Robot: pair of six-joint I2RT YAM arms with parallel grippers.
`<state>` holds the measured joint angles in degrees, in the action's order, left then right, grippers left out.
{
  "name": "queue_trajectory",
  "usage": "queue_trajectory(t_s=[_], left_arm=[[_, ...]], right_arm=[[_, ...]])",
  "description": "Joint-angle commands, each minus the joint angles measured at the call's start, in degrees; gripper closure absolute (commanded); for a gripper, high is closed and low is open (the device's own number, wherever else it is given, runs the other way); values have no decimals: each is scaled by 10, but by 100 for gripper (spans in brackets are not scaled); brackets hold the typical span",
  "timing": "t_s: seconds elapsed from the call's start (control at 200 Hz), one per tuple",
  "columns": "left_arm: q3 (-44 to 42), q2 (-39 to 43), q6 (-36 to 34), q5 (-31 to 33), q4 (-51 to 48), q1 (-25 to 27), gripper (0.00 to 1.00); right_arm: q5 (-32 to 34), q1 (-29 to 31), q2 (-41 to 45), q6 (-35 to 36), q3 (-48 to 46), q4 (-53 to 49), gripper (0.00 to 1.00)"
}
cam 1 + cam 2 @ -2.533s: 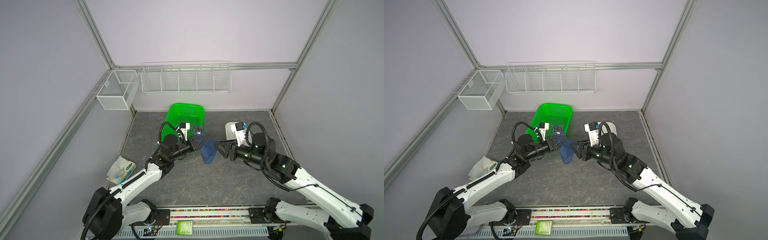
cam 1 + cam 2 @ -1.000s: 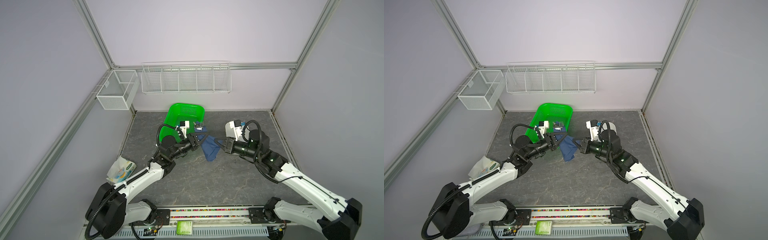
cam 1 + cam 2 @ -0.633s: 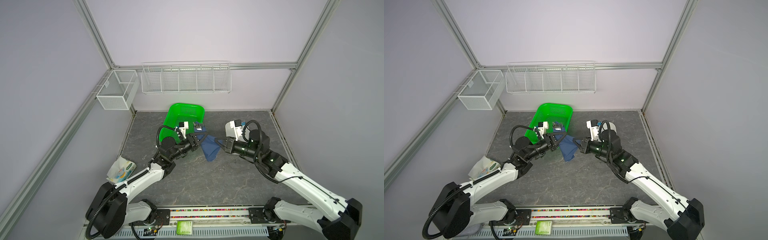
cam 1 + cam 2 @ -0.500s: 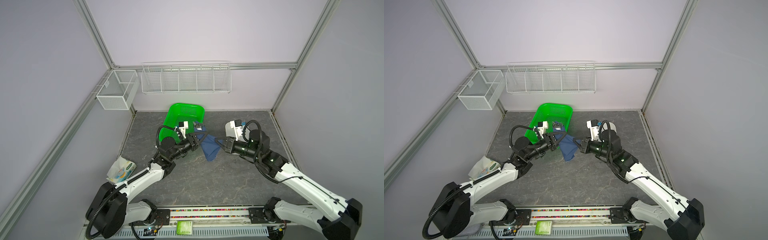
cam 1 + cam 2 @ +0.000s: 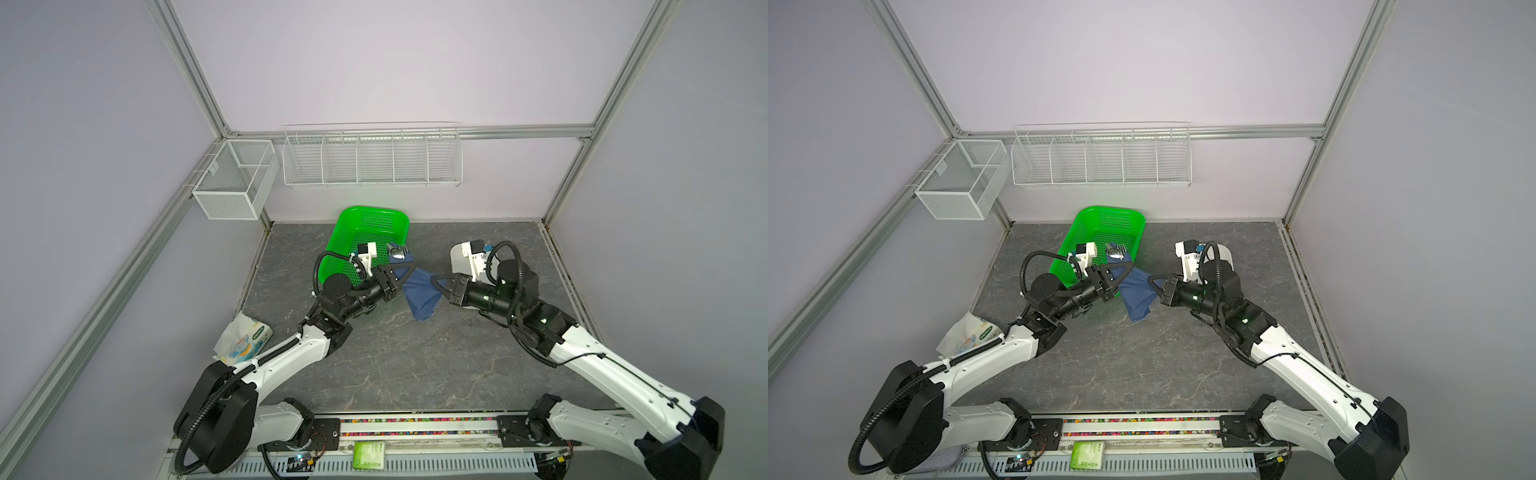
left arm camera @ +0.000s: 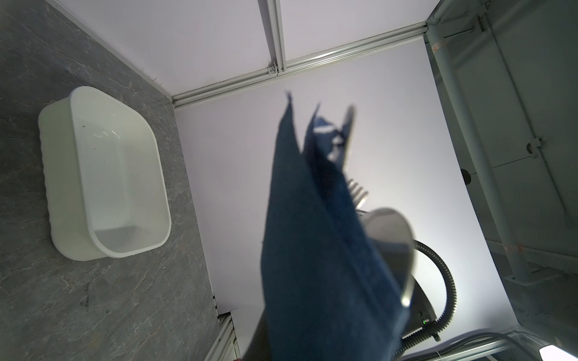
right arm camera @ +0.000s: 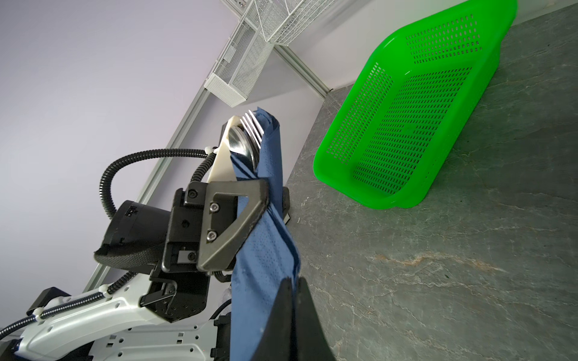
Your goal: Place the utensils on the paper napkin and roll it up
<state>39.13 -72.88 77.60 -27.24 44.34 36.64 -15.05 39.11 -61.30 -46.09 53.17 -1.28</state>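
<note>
**A:** Nearest, on the tabletop [image 5: 395, 365], at the left: one tissue pack [image 5: 243, 345], right beside the left arm. Handling of the bundle beyond it?

**B:** Hung in the air above the tabletop, near the green basket [image 5: 345, 232]: the paper napkin [image 5: 419, 291], wrapped loosely round the utensils [image 5: 397, 251]. Clamped about the wrapped part by the left jaws, closed on paper and metal together. Pinched at a loose lower flap by the right jaws, pressed together as far as visible. Paper judged thin, soft and easily torn. Metal judged stiff, smooth and slippery, likely to slide out endwise. Best taken over the handles, through the paper, never by the free flap alone.

**A:** Counted?

**B:** One napkin. Of utensils, only two made out in the right wrist view: one fork [image 7: 251, 126] and one spoon [image 7: 239, 143]. No knife confirmed, perhaps hidden in the folds. Farther back: one green basket, and one white tub [image 6: 119, 156] on the right side. Farthest, on the wall: one mesh box [image 5: 235, 183] and one long wire rack [image 5: 372, 160].
</note>
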Motion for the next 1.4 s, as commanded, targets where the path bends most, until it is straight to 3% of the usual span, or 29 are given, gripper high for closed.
queue_trajectory(t_s=[0.0, 0.325, 0.545, 0.765, 0.875, 1.05, 1.2, 1.395], left_arm=[[-1, -3, 16, 24, 49, -11, 85], [-3, -1, 12, 24, 48, -11, 99], [4, 15, -24, 24, 12, -11, 100], [19, 52, -107, 41, -96, -11, 100], [30, 70, -148, 55, -151, -11, 100], [45, 77, -179, 60, -189, -11, 100], [50, 79, -182, 61, -197, -11, 100], [52, 88, -184, 62, -203, -11, 100]], right_arm=[[14, -1, 10, -4, -12, -24, 94], [27, -2, -5, 12, 8, -71, 89], [45, -2, 20, 38, 39, -119, 55], [100, -2, 91, 74, 59, -175, 38], [55, 8, 93, 113, 84, -179, 40], [54, 70, 20, 178, 163, -223, 41], [55, 96, -64, 185, 219, -251, 45], [73, 104, -105, 170, 225, -256, 45]])
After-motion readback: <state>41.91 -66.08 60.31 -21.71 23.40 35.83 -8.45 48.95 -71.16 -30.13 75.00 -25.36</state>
